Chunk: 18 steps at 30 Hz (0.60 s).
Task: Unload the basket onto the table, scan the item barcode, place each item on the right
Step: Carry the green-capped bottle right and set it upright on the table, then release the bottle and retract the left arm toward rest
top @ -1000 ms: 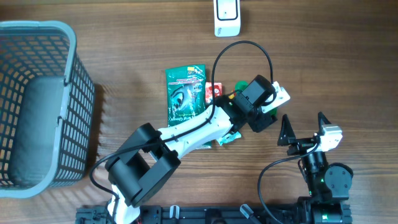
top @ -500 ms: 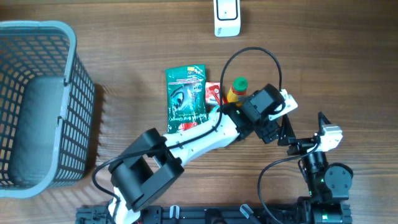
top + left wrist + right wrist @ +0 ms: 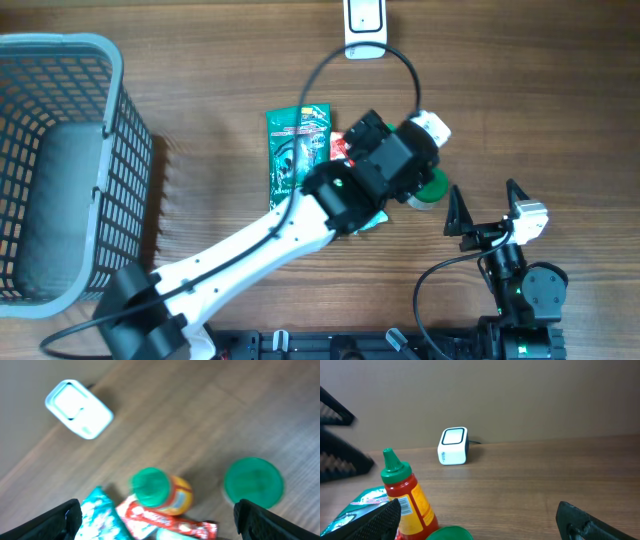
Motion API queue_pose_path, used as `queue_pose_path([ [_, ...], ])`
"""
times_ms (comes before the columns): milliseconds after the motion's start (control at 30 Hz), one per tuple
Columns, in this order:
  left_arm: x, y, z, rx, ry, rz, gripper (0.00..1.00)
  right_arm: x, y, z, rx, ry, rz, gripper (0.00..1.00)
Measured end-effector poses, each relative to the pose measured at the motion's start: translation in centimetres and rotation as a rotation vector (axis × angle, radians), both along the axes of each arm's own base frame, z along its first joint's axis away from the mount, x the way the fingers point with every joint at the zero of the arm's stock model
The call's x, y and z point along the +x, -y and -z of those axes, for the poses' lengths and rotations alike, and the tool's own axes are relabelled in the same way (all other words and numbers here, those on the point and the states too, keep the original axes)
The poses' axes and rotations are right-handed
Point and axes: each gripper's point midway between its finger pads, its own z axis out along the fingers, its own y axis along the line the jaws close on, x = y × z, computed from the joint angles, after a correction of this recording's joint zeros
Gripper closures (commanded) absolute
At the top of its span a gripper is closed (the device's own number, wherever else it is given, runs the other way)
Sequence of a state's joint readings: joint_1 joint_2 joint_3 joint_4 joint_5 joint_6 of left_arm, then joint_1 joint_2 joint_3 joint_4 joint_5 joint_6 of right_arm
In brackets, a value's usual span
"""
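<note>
A basket point(image 3: 130, 190) sits at the left. The left gripper point(image 3: 158, 510) hovers wide open and empty over the bottle point(image 3: 161, 491), which stands upright mid-table, just beside a green packet point(image 3: 297, 145) and a lid point(image 3: 253, 482). The right gripper point(image 3: 480, 520) is near right, also open and empty. The scanner point(image 3: 365, 28) is at the far edge. The step looks like a move away: next, swing the empty left gripper up to the scanner.
</note>
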State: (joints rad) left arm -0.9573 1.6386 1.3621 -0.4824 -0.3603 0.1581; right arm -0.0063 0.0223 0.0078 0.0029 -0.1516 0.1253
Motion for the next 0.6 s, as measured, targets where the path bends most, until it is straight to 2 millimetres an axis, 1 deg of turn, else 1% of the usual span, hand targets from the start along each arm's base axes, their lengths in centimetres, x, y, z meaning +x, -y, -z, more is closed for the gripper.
queue_pose_path([
  [33,0.4,-0.8,-0.6,0.003,0.012,-0.024,0.00,0.0,0.0,0.0,0.000,0.000,0.003,0.00],
  [133,1.2,-2.1,-0.1,0.045,0.024,-0.073,0.00,0.0,0.1,0.0,0.000,0.000,0.004,0.00],
  [167,1.8,-2.5,-0.5,0.052,0.053,-0.103,0.00,0.0,0.1,0.0,0.000,0.000,0.004,0.00],
  [200,2.6,-2.8,-1.4,0.051,0.109,-0.140,0.00,0.0,0.1,0.0,0.000,0.000,0.004,0.00],
  [233,3.6,-3.2,-3.0,0.054,0.191,-0.175,0.00,0.0,0.1,0.0,0.000,0.000,0.004,0.00],
  [267,4.1,-3.5,-4.3,0.062,0.249,-0.186,0.00,0.0,0.1,0.0,0.000,0.000,0.005,0.00],
  [300,4.8,-3.5,-6.4,0.046,0.329,-0.194,0.00,0.0,0.1,0.0,0.000,0.000,0.005,0.00],
  [333,5.2,-3.6,-8.1,0.036,0.388,-0.198,0.00,0.0,0.1,0.0,0.000,0.000,0.006,0.00],
  [367,5.7,-4.0,-11.0,0.015,0.475,-0.208,0.00,0.0,0.1,0.0,0.000,0.001,0.007,0.00],
  [400,6.1,-4.9,-14.2,-0.009,0.565,-0.228,0.00,0.0,0.1,0.0,0.000,0.000,0.007,0.00],
  [433,6.7,-6.6,-17.4,-0.032,0.652,-0.267,0.00,0.0,0.1,0.0,0.000,0.000,0.007,0.00],
  [467,7.1,-8.3,-19.7,-0.043,0.712,-0.302,0.00,0.0,0.1,0.0,0.000,-0.001,0.008,0.00],
  [500,7.6,-10.9,-22.0,-0.022,0.774,-0.354,0.00,0.0,0.1,0.0,0.000,-0.001,0.008,0.01],
  [533,8.0,-13.4,-23.4,0.024,0.812,-0.397,0.00,0.0,0.1,0.0,0.000,-0.001,0.008,0.00],
  [567,8.5,-16.3,-24.5,0.085,0.842,-0.446,0.00,0.0,0.1,0.0,0.000,-0.001,0.008,0.00],
  [600,8.8,-17.9,-25.0,0.119,0.854,-0.465,0.00,0.0,0.1,0.0,0.000,-0.001,0.008,0.00],
])
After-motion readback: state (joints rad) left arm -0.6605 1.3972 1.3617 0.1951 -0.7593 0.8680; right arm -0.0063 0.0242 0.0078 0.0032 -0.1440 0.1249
